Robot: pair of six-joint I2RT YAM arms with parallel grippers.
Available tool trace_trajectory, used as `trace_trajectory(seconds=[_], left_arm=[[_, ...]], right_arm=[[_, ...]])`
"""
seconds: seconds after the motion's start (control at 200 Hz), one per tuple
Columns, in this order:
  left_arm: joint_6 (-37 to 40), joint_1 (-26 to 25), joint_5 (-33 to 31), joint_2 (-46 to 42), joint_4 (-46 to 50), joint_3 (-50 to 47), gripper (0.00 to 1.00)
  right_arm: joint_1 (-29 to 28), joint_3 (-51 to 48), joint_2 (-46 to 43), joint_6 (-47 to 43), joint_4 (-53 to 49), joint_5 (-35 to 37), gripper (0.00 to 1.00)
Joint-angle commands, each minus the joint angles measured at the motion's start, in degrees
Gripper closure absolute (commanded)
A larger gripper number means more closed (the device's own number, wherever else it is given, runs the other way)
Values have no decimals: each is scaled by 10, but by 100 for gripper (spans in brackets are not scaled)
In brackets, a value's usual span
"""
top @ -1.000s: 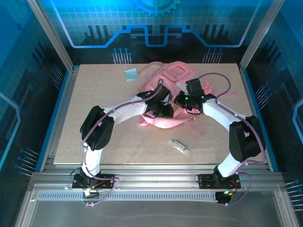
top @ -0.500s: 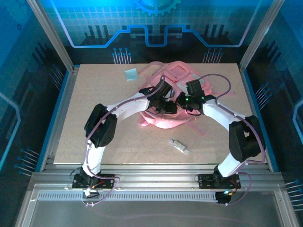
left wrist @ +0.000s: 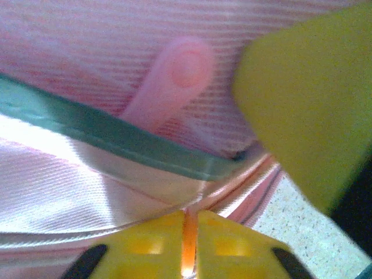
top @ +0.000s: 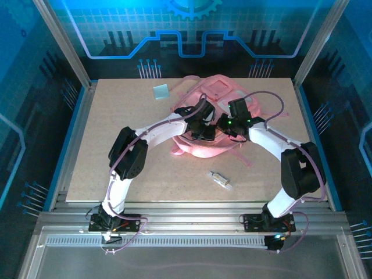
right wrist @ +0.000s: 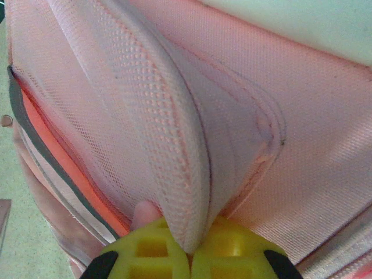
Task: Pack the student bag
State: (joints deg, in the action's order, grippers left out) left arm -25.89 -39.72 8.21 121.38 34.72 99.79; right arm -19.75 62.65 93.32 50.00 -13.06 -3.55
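Top external: a small clear item [top: 221, 180] lies loose near the front. Beyond it the student bag [top: 200, 150] sits mid-table, right of centre. The left gripper [left wrist: 189, 235] is closing on a thin seam edge of the bag and the right gripper [right wrist: 189, 247] is clamped tight on a padded mesh flap. They are probably opening a compartment; next, pull the two holds apart.

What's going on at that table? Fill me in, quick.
Both arms are working on the pink student bag, which lies on the table. The right tool is shut on a padded mesh flap of the bag. The left tool is still closing nearby, seemingly on a thin fabric edge. A small clear item and a pale square lie loose on the table, outside the bag.
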Motion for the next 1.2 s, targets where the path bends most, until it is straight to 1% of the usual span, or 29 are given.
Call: trace_trajectory(seconds=[0.0,0.08,0.16,0.36,0.515,0.6,0.67,0.72,0.855,0.895,0.931,0.971,1.001,1.046,1.106,1.146,1.196], left_arm=[[-1,3,-20,15,-21,-7,100],[10,5,-23,-1,-20,-21,100],[23,18,-25,-25,-16,-42,100],[73,80,-29,-96,-5,-111,100],[114,107,-71,-111,28,-125,100],[118,118,-81,-113,30,-131,100],[114,120,-66,-117,31,-131,100],[110,116,-37,-128,19,-140,100],[89,84,22,-163,-11,-157,100],[79,75,42,-168,-20,-155,100],[69,69,59,-169,-31,-153,100],[59,63,76,-166,-44,-147,100],[51,60,87,-161,-50,-138,100],[44,56,100,-149,-53,-118,100],[38,50,110,-128,-54,-87,100],[36,45,117,-112,-53,-66,100],[35,38,123,-94,-50,-39,100]], right_arm=[[-2,6,-26,-3,36,-23,100],[6,2,-27,-12,34,-24,100],[22,-3,-26,-26,32,-38,100],[59,-12,-36,-50,17,-46,100],[84,-12,-33,-51,21,-64,100],[90,-2,-25,-57,17,-68,100],[96,14,-12,-68,7,-64,100],[101,29,0,-73,6,-65,100],[114,77,41,-72,0,-68,100],[117,89,49,-67,-1,-69,94],[119,98,54,-60,-4,-73,85],[122,102,54,-48,-6,-77,72],[124,99,48,-39,-3,-82,59],[126,87,35,-30,3,-83,46],[128,64,8,-23,3,-79,36],[129,44,-15,-18,2,-77,32],[132,14,-47,-8,4,-81,31]])
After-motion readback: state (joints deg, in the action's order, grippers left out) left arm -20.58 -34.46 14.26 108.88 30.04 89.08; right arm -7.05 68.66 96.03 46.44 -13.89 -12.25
